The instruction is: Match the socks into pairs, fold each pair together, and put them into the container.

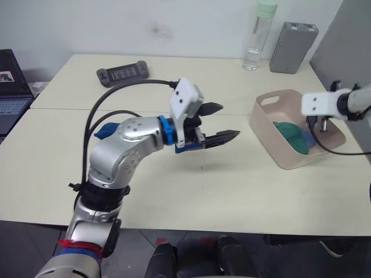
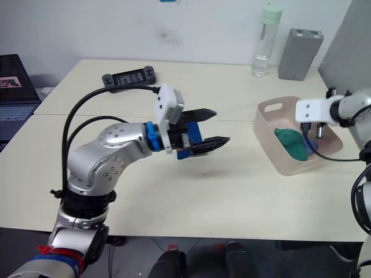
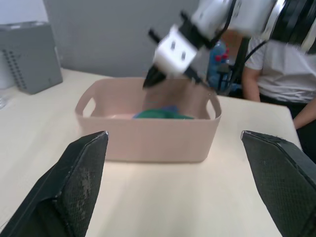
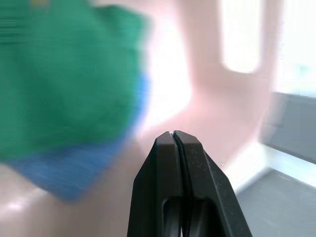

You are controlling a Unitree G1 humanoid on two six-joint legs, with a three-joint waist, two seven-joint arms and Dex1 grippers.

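Right tool (image 1: 317, 123) over container (image 1: 277, 152) at table's right, fingers pressed together, gripping nothing. Green socks (image 1: 291, 135) and blue socks (image 4: 74, 168) lie inside. Left tool (image 1: 218, 121) wide open, empty, mid-table. Best lift straight up, clear of rim.

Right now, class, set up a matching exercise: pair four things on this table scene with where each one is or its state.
Things:
1. green fabric sock
2. clear water bottle with pale green cap
3. left gripper
4. right gripper

Places or states:
A. fingers shut, over the tub
B. inside the pale pink plastic tub
C. fingers open, above the table
D. standing beside the grey ribbed box

Pairs: 1-B, 2-D, 3-C, 4-A
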